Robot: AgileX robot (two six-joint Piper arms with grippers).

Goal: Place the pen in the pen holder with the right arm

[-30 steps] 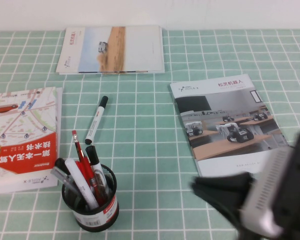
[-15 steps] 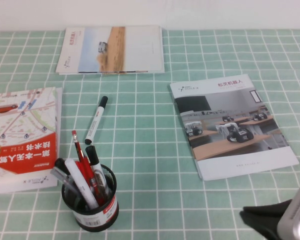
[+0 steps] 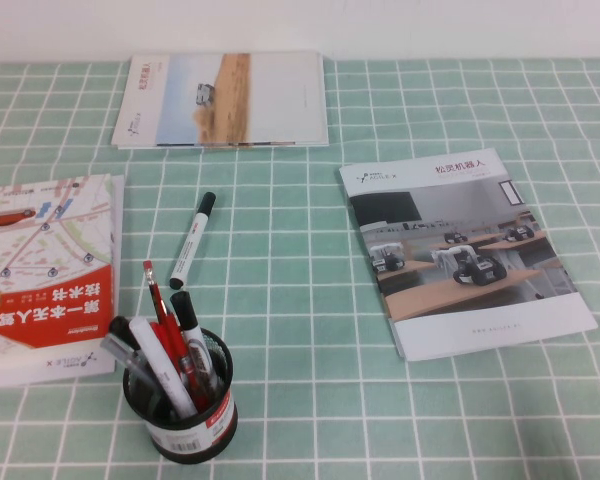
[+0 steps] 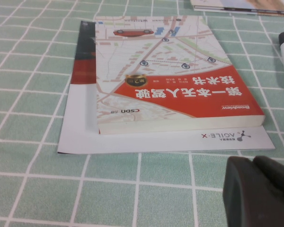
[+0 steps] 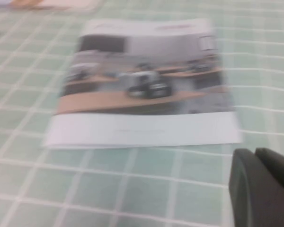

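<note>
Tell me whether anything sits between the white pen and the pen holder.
Nothing visible does: the white pen lies loose on the tablecloth, just beyond the pen holder. The right gripper hangs near the brochure; the left gripper hangs by the red book.

Tablecloth (image 3: 310,300): pale green squares, white grid lines.
Round black wire-mesh pen holder (image 3: 180,420): white label, red band.
Pens in it: red (image 3: 165,320), white to pale grey (image 3: 165,365), black caps.
Loose marker (image 3: 192,240): white barrel, black cap and end.
Map book (image 3: 45,265): red band, white lettering.
Left gripper (image 4: 260,191), right gripper (image 5: 261,189): black.
</note>
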